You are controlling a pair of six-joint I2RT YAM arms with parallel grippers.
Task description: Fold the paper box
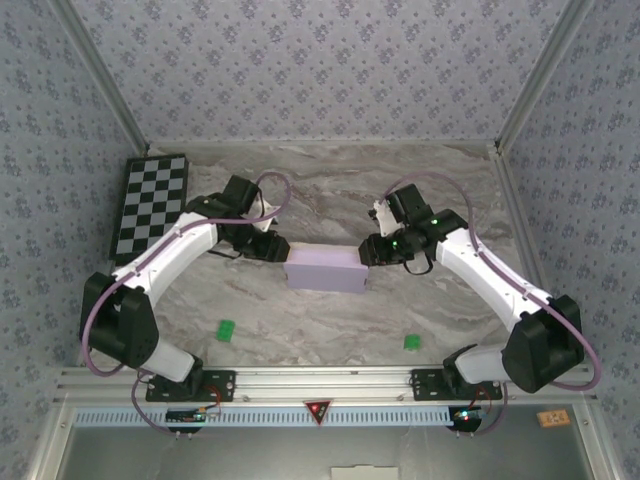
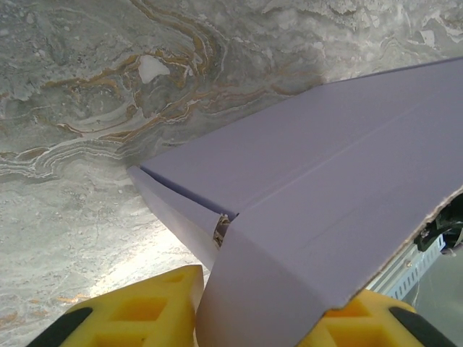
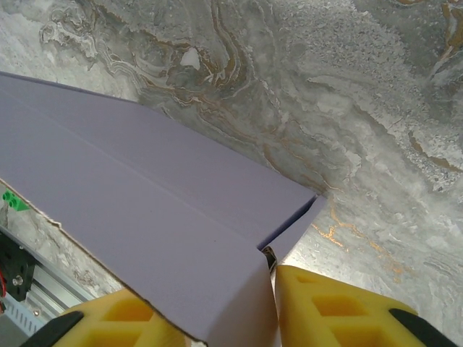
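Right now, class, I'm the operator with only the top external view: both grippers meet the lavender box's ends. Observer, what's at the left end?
Observer: Left wrist view: yellow fingers flank the end of the paper box, one each side.
Operator: Is that end closed flush?
Observer: No, a dark gap shows at its corner seam.
Operator: And the right end?
Observer: Right wrist view: a side flap stands slightly ajar.

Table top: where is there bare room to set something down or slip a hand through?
Free: the far marble strip between back wall and arms, right of the checkerboard; the near strip between the two green markers. Crowded: the middle, where left gripper and right gripper grip the paper box.
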